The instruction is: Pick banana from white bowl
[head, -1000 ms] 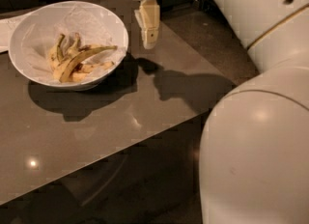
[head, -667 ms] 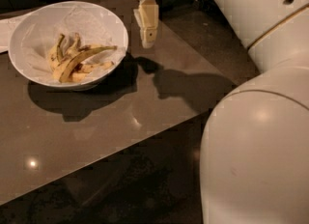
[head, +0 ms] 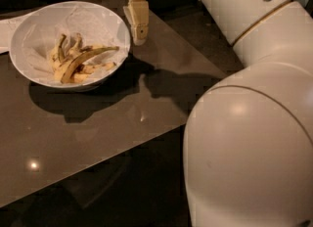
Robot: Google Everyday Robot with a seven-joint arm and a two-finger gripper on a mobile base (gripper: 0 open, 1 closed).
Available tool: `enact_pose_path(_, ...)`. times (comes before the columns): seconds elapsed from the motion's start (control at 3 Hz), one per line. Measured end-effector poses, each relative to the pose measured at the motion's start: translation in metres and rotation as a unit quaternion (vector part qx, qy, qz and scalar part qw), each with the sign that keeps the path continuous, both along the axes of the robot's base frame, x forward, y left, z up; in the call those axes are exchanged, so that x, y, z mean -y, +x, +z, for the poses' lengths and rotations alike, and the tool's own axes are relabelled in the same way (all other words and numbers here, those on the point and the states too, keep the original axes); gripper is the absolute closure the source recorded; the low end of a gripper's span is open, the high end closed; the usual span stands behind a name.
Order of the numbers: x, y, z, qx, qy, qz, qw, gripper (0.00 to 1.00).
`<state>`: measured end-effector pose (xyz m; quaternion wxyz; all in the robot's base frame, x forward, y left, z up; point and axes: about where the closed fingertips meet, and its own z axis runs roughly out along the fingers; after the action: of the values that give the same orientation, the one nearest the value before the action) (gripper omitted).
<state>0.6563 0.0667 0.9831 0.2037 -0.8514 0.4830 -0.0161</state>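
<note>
The banana [head: 86,57] lies curved over shorter peel strips [head: 98,67] in the white bowl [head: 105,21], which stands on the bench [head: 98,133] toward its far left corner, and just beside the bowl's right rim, nearer the far edge, hangs the gripper [head: 139,38], pointing down, seemingly holding nothing, spread wide open.

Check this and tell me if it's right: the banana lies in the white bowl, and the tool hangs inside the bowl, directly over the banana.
Not right. The banana does lie in the white bowl, but the tool hangs outside the bowl, just beyond its right rim, over the table. The camera view shows it.
</note>
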Motion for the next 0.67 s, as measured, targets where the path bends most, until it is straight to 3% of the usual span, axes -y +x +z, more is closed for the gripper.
enact_pose_path(0.67, -0.033, 0.010, -0.004, 0.001, -0.011, 0.042, 0.9991, 0.08)
